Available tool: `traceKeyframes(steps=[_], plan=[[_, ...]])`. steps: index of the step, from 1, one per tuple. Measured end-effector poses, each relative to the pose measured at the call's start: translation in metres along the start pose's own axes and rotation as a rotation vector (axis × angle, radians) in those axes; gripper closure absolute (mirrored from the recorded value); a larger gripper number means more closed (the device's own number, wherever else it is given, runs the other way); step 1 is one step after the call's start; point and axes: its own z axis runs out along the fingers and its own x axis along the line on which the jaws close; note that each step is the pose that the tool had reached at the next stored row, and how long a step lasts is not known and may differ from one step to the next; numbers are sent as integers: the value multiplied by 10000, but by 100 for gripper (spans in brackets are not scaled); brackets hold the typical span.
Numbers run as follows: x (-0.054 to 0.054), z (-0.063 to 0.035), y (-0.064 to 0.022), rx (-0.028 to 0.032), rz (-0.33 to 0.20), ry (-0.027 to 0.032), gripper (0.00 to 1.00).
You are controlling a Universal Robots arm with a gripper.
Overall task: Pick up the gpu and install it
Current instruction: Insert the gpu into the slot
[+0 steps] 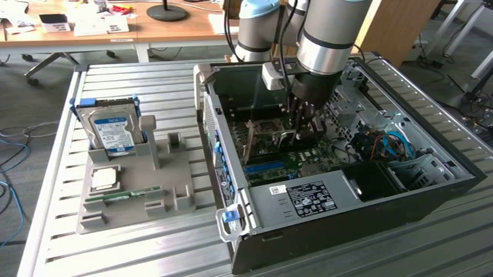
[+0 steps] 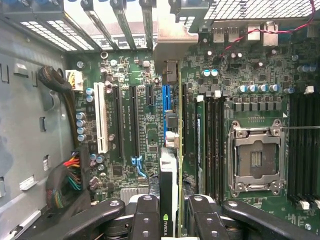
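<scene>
Slatted metal makes up the table [image 1: 115, 254], and nearest on it lies the open case [image 1: 308, 202], on its side so the board [image 2: 145, 125] faces up and a card can be lowered straight in from above. At the exterior view's left a grey fixture [image 1: 135, 190] holds spare parts in their own pockets, each easy to grasp: a green RAM stick [image 1: 127, 196] on its long edge toward its near end and a hard drive [image 1: 112, 130] upright at its far end. Farther in, the arm [image 1: 327, 34] reaches down into the middle of the case. In the wrist view the gripper [image 2: 172, 215] is closed on the gpu [image 2: 169, 180], one black finger [image 2: 145, 217] pressed to each face and hardly any gap beyond the card's thickness. The card is held on edge, not flat, judging by the thin green line of its board, so that its connector edge points down at the slots. It runs along the blue slot [image 2: 166, 107], directly over it or just beside it, and its far end points toward the slotted rear wall [image 2: 125, 20], where a silvery bracket would have to sit. Whether the edge has entered the slot cannot be told. The empty socket [image 2: 256, 159] lies well apart from the card. Beyond the case stands a wooden desk [image 1: 177, 29].
</scene>
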Motion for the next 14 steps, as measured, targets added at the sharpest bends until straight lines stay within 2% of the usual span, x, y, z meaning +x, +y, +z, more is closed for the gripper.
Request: traceKeyframes(steps=[8, 14], plan=[[2, 10, 37, 1, 1, -2, 73], [4, 67, 46, 0, 1, -2, 73]])
